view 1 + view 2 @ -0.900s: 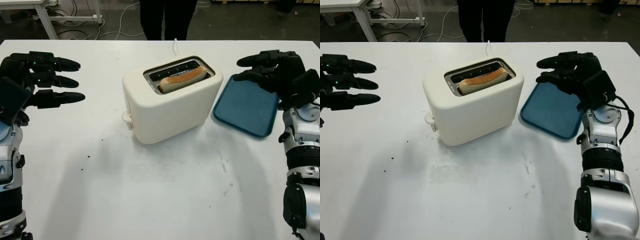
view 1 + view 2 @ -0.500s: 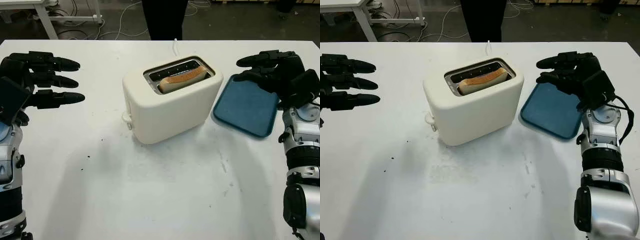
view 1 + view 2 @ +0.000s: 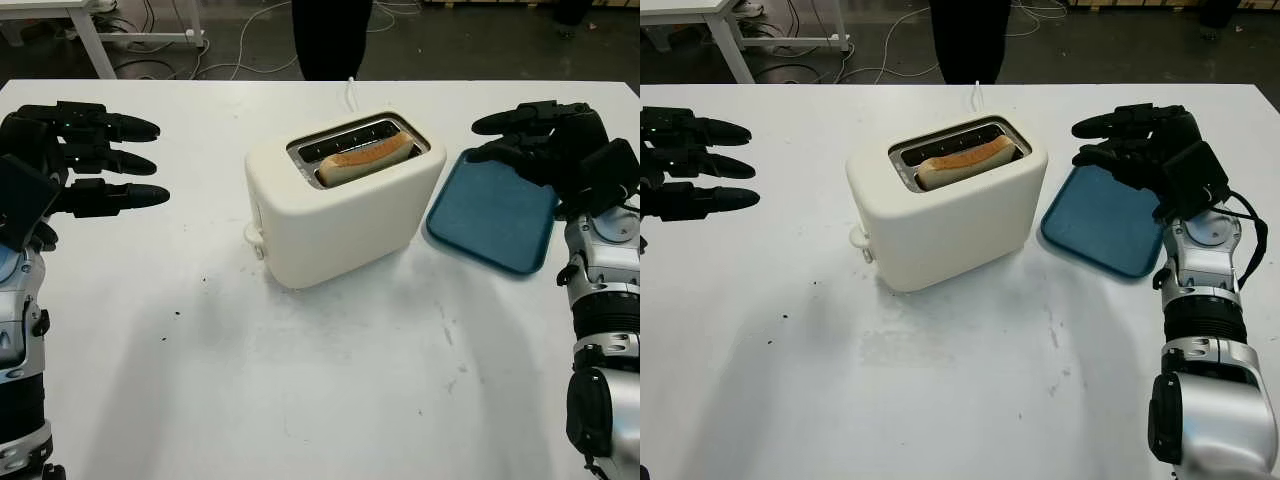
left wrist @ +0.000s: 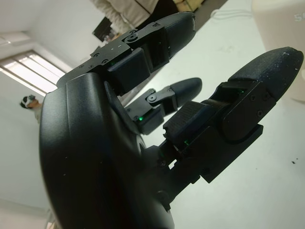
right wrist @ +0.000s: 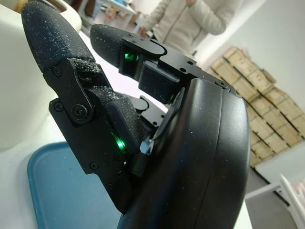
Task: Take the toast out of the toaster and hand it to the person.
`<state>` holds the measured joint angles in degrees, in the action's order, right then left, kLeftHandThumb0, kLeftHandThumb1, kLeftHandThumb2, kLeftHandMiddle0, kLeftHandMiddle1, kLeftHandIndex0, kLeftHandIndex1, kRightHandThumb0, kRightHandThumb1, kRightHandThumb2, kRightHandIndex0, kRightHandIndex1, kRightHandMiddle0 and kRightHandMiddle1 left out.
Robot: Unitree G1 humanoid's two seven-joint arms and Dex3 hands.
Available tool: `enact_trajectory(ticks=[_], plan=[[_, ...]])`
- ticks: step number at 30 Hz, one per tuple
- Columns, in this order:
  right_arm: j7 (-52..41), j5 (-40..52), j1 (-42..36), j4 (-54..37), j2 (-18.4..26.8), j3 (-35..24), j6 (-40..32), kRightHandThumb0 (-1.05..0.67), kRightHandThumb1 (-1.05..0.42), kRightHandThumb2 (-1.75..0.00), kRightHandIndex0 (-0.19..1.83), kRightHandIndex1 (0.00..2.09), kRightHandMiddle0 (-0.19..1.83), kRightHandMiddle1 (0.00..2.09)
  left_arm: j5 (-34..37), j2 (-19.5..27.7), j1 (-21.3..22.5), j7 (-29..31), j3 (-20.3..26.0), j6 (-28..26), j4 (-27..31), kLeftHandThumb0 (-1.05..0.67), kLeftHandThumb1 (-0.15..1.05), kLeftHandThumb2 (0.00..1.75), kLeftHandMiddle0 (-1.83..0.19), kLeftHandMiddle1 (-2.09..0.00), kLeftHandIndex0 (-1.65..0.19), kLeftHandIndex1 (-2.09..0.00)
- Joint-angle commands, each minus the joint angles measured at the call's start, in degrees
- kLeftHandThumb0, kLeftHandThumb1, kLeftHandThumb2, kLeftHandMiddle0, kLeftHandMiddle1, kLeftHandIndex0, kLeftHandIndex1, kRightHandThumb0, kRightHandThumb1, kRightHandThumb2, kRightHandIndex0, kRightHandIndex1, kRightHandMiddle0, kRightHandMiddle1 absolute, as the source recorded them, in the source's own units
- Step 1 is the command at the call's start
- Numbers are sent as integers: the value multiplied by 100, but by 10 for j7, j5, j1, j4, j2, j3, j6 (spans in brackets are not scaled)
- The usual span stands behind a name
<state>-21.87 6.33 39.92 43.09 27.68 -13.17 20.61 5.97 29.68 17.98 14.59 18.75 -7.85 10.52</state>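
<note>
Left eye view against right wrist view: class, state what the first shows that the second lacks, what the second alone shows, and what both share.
First alone: the toast in the toaster's slot, the left hand open above the table's left side, and the white table all around. Second alone: stacked cardboard boxes and the person's light jacket. Shared: the right hand, open above the blue tray, and the cream toaster.

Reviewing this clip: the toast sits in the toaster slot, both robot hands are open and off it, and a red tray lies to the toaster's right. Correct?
Nearly. The tray is blue, not red, as the left eye view shows. The rest holds: the toast sits in the toaster slot, the left robot hand is open at the table's left side, and the right robot hand is open above the tray.
</note>
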Motion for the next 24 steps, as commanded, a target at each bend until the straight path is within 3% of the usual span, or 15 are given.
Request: enact_trajectory(ticks=[1, 24], plan=[[4, 2, 1, 3, 2, -1, 12, -105, -80, 0, 109, 66, 128, 15, 2, -3, -3, -4, 1, 10, -3, -99, 36, 0, -123, -37, -122, -17], [5, 2, 7, 9, 3, -2, 13, -105, -80, 0, 104, 77, 128, 20, 4, -9, -4, -9, 3, 6, 1, -101, 36, 0, -120, -42, -122, -19]])
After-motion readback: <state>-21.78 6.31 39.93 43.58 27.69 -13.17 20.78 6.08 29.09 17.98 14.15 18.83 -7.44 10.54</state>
